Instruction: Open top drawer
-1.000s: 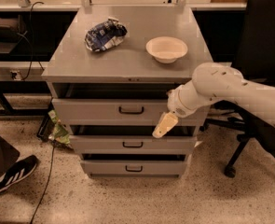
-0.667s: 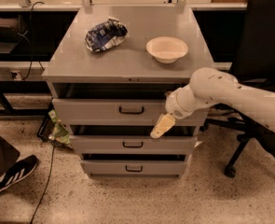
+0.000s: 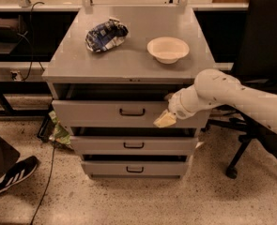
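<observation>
**Three-drawer cabinet, seen from the front and from above.** The top drawer [image 3: 96, 114], the widest and tallest of the three, sits directly under the grey worktop [image 3: 133, 64]. Its flat front stands a little forward of the cabinet frame, and a dark gap shows between the front and the worktop's edge. A small dark bar handle [image 3: 132, 112] lies at the centre of this front.

The gripper [image 3: 165, 119], a pale yellowish tip at the end of the white arm [image 3: 232, 95], is before the top drawer's front. It lies at about 4 o'clock from the handle, near the drawer's lower edge. Whether it touches the front cannot be told; the gripper is half open and closing. The arm enters from the 3 o'clock side of the scene.

Below, the middle drawer [image 3: 105, 145] and the bottom drawer [image 3: 105, 168] are narrower and shorter, and each has its own small handle.

On the worktop a crumpled blue-and-white bag [image 3: 106, 35] lies toward 11 o'clock and a shallow cream bowl [image 3: 168, 49] toward 1 o'clock; the two are well apart. A black office chair [image 3: 265, 41] stands at 3 o'clock from the cabinet, behind the arm.

On the speckled floor [image 3: 128, 200], at 8 o'clock, there is a black shoe [image 3: 11, 175] with white stripes, and a thin dark cable [image 3: 44, 191] runs beside it. A greenish wrapper [image 3: 58, 131] lies against the cabinet's 9 o'clock side
</observation>
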Robot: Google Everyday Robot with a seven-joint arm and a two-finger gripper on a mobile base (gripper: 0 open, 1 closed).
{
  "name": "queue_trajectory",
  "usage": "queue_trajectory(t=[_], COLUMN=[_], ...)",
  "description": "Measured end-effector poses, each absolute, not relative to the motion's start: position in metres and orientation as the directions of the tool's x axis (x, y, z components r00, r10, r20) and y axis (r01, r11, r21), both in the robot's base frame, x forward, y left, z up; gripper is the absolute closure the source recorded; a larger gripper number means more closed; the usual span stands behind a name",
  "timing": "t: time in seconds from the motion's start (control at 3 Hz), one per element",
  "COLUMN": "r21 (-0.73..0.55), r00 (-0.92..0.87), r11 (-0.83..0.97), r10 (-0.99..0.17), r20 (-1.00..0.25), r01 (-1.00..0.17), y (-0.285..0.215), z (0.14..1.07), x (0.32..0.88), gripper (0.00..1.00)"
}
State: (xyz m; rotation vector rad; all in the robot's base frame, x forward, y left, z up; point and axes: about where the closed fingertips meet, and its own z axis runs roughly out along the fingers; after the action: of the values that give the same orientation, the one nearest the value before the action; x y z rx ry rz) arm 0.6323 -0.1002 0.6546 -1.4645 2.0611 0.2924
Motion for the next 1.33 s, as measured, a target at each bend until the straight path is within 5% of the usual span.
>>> queue_trajectory(t=[0.33, 0.67, 1.0, 1.33], r21=[-0.153, -0.153, -0.151, -0.141], r00=[-0.223, -0.223, -0.224, -0.217], r11=[0.371, 0.371, 0.367, 0.336], r10=[-0.787, -0.787, -0.793, -0.822], r20=[-0.575, -0.575, -0.567, -0.527], r01=[-0.916, -0.916, -0.918, -0.931], y=[-0.1, -0.1, -0.099, -0.096], z=[0.666, 0.673, 0.671, 0.667], x=[0.632, 0.632, 0.632, 0.618], gripper=[0.76, 0.87, 0.83, 1.0])
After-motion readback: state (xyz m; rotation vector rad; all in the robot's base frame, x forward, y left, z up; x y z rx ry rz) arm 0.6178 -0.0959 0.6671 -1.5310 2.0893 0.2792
